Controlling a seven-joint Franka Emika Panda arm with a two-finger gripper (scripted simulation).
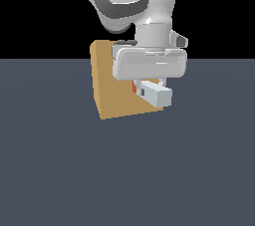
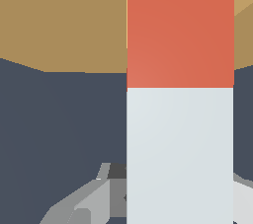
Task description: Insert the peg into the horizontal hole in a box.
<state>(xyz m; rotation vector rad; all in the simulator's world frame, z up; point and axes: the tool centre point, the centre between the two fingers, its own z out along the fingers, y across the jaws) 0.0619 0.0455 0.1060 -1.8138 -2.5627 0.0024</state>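
Peg (image 2: 180,119) orange end against box (image 1: 112,90), hole hidden.

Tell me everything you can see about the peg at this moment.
The peg is a long square bar, pale grey-white with an orange-red end, smooth and plain. It is held under the end effector, roughly level, its orange end toward the box and the pale end sticking out toward the exterior view's right. In the wrist view the orange tip overlaps the box face; whether it has entered the hole cannot be seen.

A flat dark slate-blue floor (image 1: 60,170) (unmarked) meets a black backdrop (image 1: 40,11).
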